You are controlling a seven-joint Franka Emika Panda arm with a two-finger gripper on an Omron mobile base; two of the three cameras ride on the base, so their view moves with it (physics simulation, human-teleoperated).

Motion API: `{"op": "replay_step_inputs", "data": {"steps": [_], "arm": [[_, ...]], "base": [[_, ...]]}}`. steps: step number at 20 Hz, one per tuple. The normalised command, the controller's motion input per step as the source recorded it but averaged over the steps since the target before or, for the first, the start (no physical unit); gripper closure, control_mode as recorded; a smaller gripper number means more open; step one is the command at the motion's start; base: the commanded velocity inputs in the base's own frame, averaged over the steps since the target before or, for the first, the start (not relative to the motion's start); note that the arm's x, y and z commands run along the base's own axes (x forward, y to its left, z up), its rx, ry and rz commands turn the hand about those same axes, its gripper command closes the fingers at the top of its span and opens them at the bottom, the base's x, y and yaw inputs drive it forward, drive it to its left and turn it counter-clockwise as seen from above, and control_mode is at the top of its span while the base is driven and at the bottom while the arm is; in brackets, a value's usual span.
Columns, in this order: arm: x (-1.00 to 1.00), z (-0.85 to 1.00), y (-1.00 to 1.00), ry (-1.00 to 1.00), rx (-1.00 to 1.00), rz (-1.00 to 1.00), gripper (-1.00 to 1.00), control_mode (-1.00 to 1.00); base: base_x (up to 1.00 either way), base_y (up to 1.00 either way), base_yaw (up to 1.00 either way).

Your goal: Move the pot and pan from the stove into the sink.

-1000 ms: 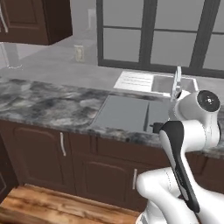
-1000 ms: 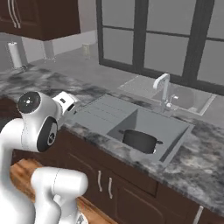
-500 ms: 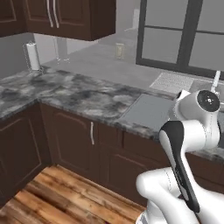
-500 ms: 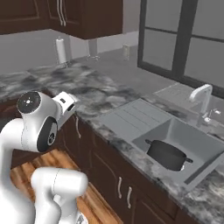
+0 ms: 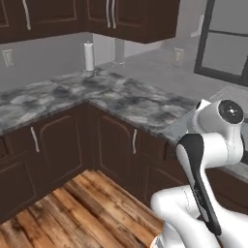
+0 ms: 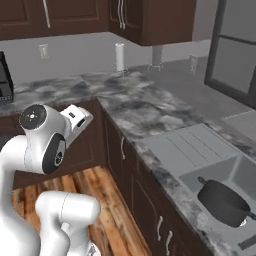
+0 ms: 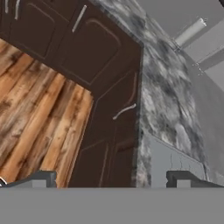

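The deep dark grey pot is sitting inside the grey rectangular sink basin — upright, near the drainboard. The two-finger gripper is hanging with fingers spread wide, grasping nothing, above dark wooden cabinets — beside the marbled grey counter.

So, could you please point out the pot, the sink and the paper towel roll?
pot [image 6: 222, 201]: right base view, dark side wall.
sink [image 6: 192, 145]: right base view, flat drainboard.
paper towel roll [image 5: 88, 57]: left base view, middle of roll.

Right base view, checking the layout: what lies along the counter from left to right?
Dark appliance → wall outlet → paper towel roll → drainboard → pot in the sink.
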Motion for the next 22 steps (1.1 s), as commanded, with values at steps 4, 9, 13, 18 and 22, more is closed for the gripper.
{"op": "replay_step_inputs", "data": {"steps": [4, 9, 13, 18, 22], "arm": [[0.0, 0.0, 0.0, 0.0, 0.0, 0.0, -1.0, 1.0], [0.0, 0.0, 0.0, 0.0, 0.0, 0.0, -1.0, 1.0], [0.0, 0.0, 0.0, 0.0, 0.0, 0.0, -1.0, 1.0], [0.0, 0.0, 0.0, 0.0, 0.0, 0.0, -1.0, 1.0], [0.0, 0.0, 0.0, 0.0, 0.0, 0.0, -1.0, 1.0]], "base": [[-0.1, 0.06, 0.46], [-0.07, 0.01, 0.47], [-0.05, 0.0, 0.47], [-0.03, 0.0, 0.47], [-0.05, 0.06, 0.45]]}}
